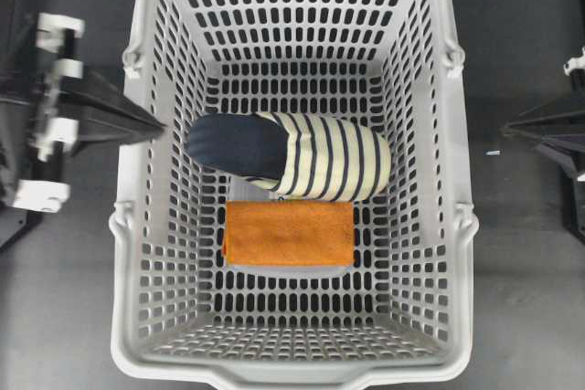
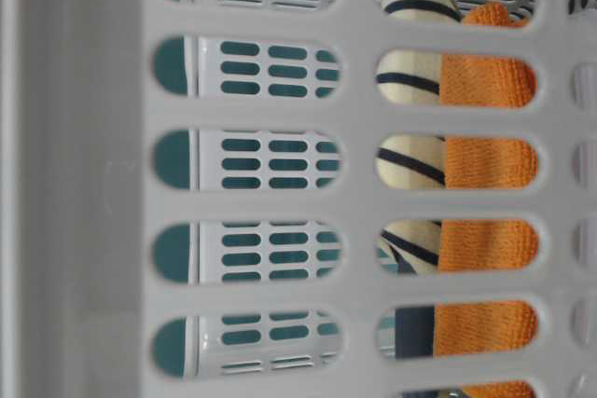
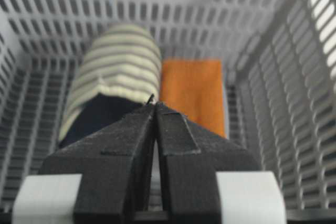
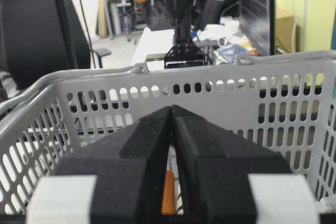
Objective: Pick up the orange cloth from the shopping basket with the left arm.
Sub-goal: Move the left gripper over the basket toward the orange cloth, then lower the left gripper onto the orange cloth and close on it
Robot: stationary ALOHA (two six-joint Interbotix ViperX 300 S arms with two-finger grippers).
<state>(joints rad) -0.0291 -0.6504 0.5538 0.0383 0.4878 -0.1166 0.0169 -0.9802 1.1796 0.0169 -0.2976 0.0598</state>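
Note:
The orange cloth (image 1: pixel 289 233) lies flat on the floor of the light-grey shopping basket (image 1: pixel 463 226), just in front of the striped slipper (image 1: pixel 292 157) and touching it. My left gripper (image 1: pixel 157 123) is shut and empty, with its tip at the basket's left wall, above the slipper's navy end. In the left wrist view the shut tips (image 3: pixel 155 104) point over the slipper (image 3: pixel 118 72), and the cloth (image 3: pixel 193 93) lies to the right of them. My right gripper (image 1: pixel 508 130) is shut and empty outside the right wall (image 4: pixel 220 77). The cloth also shows through the slots in the table-level view (image 2: pixel 485 165).
The basket's tall lattice walls (image 3: pixel 294 103) enclose the cloth and slipper on all sides. The basket floor in front of the cloth and behind the slipper is bare. A dark table surface (image 1: pixel 521 253) lies on both sides of the basket.

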